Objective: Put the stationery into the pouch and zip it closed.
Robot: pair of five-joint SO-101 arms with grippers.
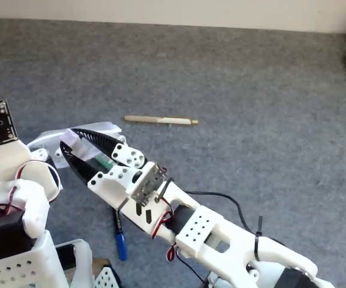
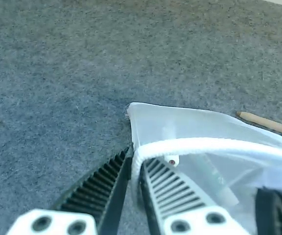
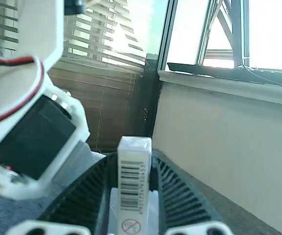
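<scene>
The clear pouch [image 1: 95, 129] lies on the grey carpet at the left. In the left wrist view, its translucent wall [image 2: 194, 127] and white zipper rim [image 2: 204, 145] are close up. My left gripper [image 2: 133, 154] is shut on the rim at the pouch's corner. My right gripper [image 1: 68, 139] reaches in from the lower right, its black fingertips at the pouch's mouth. It is shut on a small white box with a barcode [image 3: 133, 186], which shows as a pale lilac-white piece [image 1: 104, 161] between the fingers. A wooden pen [image 1: 161, 120] lies on the carpet beyond the pouch, and also shows past the pouch's edge [image 2: 268, 124].
A blue-capped pen [image 1: 120, 240] lies on the carpet under the right arm. The left arm's white body [image 1: 17, 198] stands at the lower left, close to the right gripper, and also appears in the right wrist view [image 3: 28, 122]. Open carpet stretches to the back and right.
</scene>
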